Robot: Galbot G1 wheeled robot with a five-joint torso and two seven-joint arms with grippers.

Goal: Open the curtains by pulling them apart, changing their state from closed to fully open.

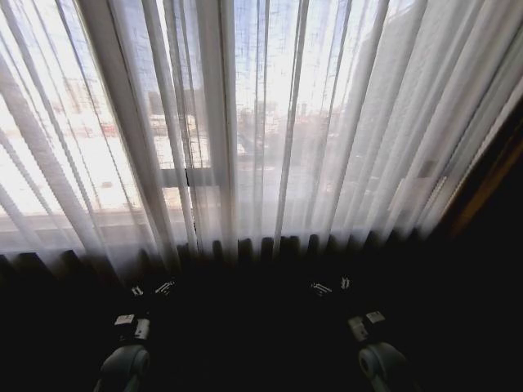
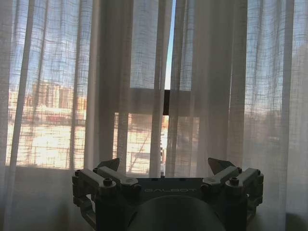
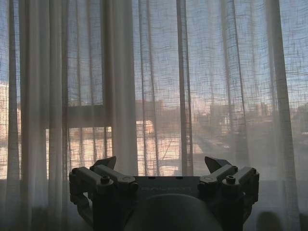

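Daylit window, city beyond. Curtains (image 1: pixel 270 139): drawn shut, pleats vertical, slim gap where the panels meet, seen from my left wrist. Left end effector (image 2: pixel 163 168): spread, empty, short of the cloth, facing that gap. Right end effector (image 3: pixel 161 166): spread, empty, facing unbroken cloth. Left arm nearer the seam, I judge.

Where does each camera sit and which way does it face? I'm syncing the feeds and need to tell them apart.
Head view: high on the robot, looking forward and down at the closed curtains; left gripper and right gripper low in shadow.
Left wrist view: behind the left gripper, facing a narrow gap between panels; jaws open.
Right wrist view: behind the right gripper, facing unbroken fabric; jaws open.
Shared: all three show the curtains against the bright window.
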